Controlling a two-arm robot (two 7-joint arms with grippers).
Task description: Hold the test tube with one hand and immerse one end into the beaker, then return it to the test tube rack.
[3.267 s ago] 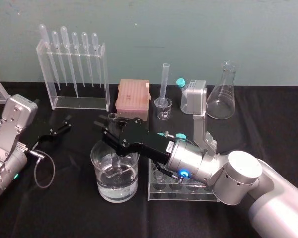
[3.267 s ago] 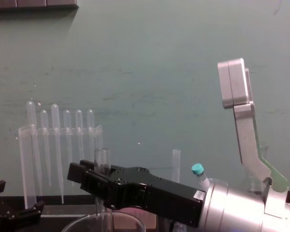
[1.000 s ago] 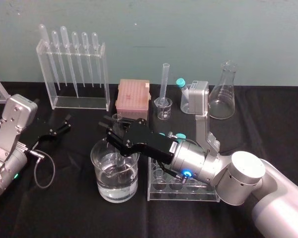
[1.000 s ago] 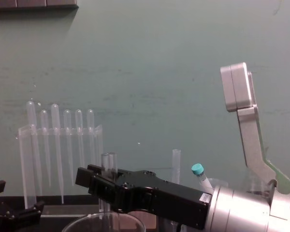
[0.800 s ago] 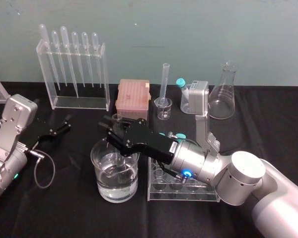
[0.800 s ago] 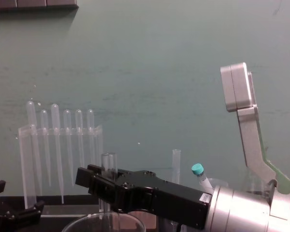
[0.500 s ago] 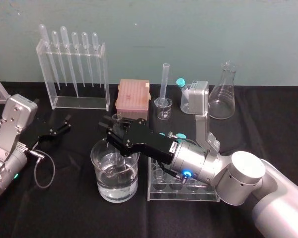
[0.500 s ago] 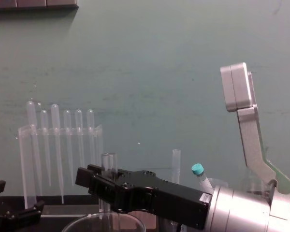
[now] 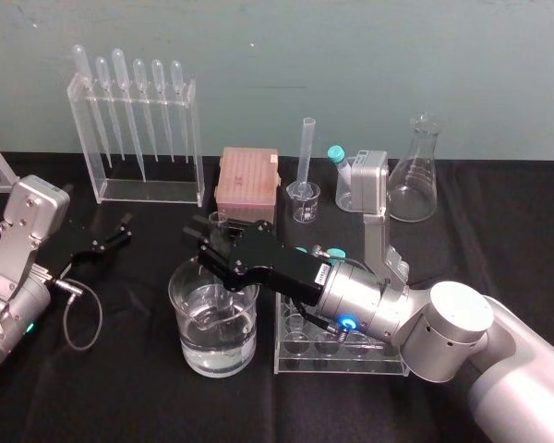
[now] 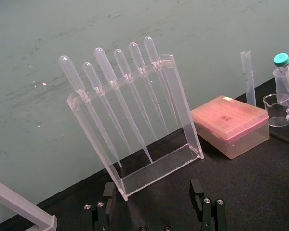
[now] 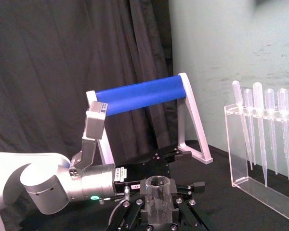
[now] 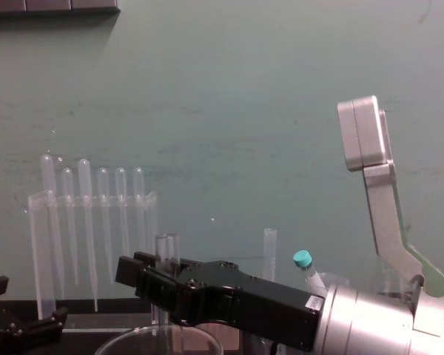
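My right gripper (image 9: 220,244) is shut on the test tube (image 9: 219,221), a clear open-mouthed tube held nearly upright over the beaker (image 9: 190,343). The tube's lower part (image 9: 223,297) reaches down inside the beaker, into the clear liquid. From the chest, the tube's mouth (image 12: 166,248) sticks up above the black gripper (image 12: 163,279), with the beaker rim (image 12: 133,340) below. The right wrist view looks onto the tube's mouth (image 11: 157,185) between the fingers (image 11: 138,208). A pipette rack (image 9: 83,138), holding several pipettes, stands at the back left. My left gripper (image 10: 152,195) rests open on the table (image 9: 111,237).
A low clear rack (image 9: 388,362) with teal-capped tubes sits under my right arm, right of the beaker. A pink box (image 9: 247,180), a small beaker (image 9: 303,201), a thin cylinder (image 9: 307,148) and a conical flask (image 9: 412,175) line the back. A cable (image 9: 74,318) loops beside the left arm.
Over three seconds my right gripper has shifted slightly to the right with the test tube, which stays in the beaker. Nothing has moved in the last second.
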